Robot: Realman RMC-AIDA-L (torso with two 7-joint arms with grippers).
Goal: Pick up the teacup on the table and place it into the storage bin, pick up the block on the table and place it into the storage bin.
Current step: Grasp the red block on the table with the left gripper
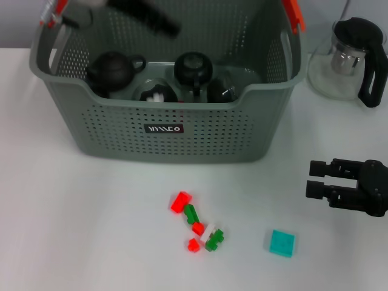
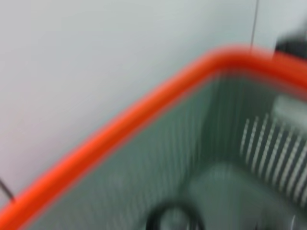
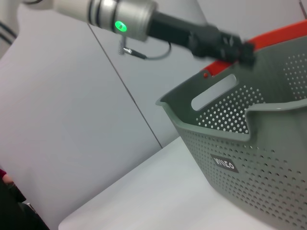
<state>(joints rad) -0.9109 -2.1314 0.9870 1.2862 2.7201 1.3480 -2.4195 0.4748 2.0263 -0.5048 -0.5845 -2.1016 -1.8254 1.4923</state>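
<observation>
The grey-green perforated storage bin (image 1: 163, 130) stands at the back of the white table, with orange handle ends (image 1: 293, 13). Inside it lie two dark teapots (image 1: 112, 70) and dark round cups (image 1: 157, 92); no teacup shows on the table itself. A teal block (image 1: 282, 242) lies on the table at the front right. My left gripper (image 1: 163, 24) hovers, blurred, over the bin's back; the right wrist view shows my left gripper (image 3: 240, 48) above the bin's rim. My right gripper (image 1: 314, 178) hangs open and empty, right of the bin and above the teal block.
A cluster of small red, green and white bricks (image 1: 197, 221) lies in front of the bin. A glass teapot (image 1: 345, 60) with a black handle stands at the back right. The left wrist view shows the bin's orange rim (image 2: 120, 129) and inside.
</observation>
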